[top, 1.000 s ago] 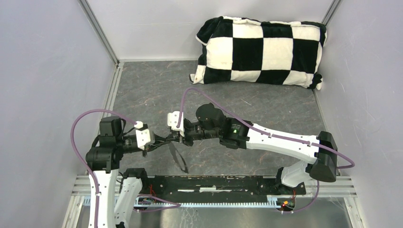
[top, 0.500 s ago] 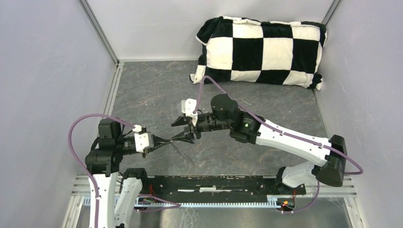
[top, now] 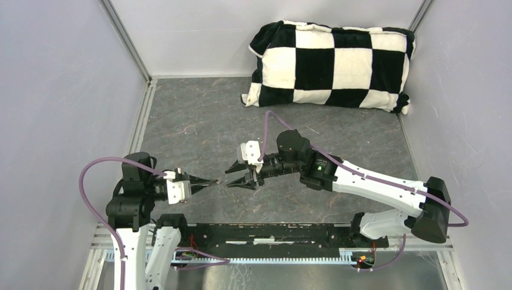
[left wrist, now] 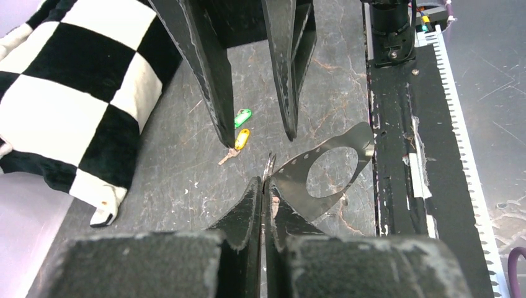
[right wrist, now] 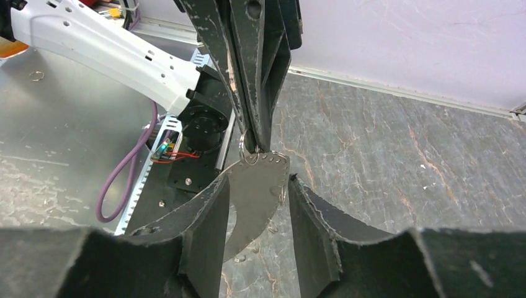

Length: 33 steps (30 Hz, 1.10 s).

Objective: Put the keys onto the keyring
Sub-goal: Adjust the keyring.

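1. Left gripper (left wrist: 263, 186): fingers pressed together, pinching the keyring (left wrist: 269, 164). In the left wrist view its thin wire is edge-on and pokes out just past the fingertips.
2. A flat grey tab (left wrist: 291, 180) with an oval hole hangs from the wire, off to the right in the same view.
3. The right wrist view shows the other side. The left gripper's closed tips point toward the camera, with a small loop of wire at them and the tab hanging below.
4. Right gripper (top: 240, 175): jaws spread, nothing between them. In the top view its tips face the left gripper's, near but apart.
5. Keys: the green key (left wrist: 242, 117) and the yellow-orange key (left wrist: 241, 139) lie side by side on the table (top: 193, 121). Neither is on the keyring. The yellow-orange key is just beside one right fingertip. Only the left wrist view shows them.
6. In the top view I cannot make out the wire or the keys. It does show the checkered cushion (top: 332, 63) at the far end of the table, well apart from both grippers.
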Each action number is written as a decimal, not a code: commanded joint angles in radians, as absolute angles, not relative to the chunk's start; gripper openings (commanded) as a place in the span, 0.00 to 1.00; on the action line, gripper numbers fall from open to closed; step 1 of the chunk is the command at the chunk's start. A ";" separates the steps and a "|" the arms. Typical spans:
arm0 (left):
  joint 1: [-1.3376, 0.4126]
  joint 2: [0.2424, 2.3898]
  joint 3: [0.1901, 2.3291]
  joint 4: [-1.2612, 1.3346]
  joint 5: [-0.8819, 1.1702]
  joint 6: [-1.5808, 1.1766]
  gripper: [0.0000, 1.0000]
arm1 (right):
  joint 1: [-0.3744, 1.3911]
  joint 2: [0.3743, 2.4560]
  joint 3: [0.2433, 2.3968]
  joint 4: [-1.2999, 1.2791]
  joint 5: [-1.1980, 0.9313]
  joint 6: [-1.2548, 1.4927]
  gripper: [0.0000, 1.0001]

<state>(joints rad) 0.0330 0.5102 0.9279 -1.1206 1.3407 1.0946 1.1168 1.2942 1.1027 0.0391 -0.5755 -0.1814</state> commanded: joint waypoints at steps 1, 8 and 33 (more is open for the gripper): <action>0.035 0.536 0.983 -1.098 1.424 1.081 0.02 | 1.116 1.266 1.075 0.170 -0.582 -0.168 0.45; 0.034 0.548 0.989 -1.097 1.431 1.050 0.02 | 1.117 1.269 1.046 0.273 -0.550 -0.119 0.41; 0.035 0.574 0.986 -1.029 1.450 0.915 0.02 | 1.136 1.327 1.084 0.210 -0.606 -0.122 0.42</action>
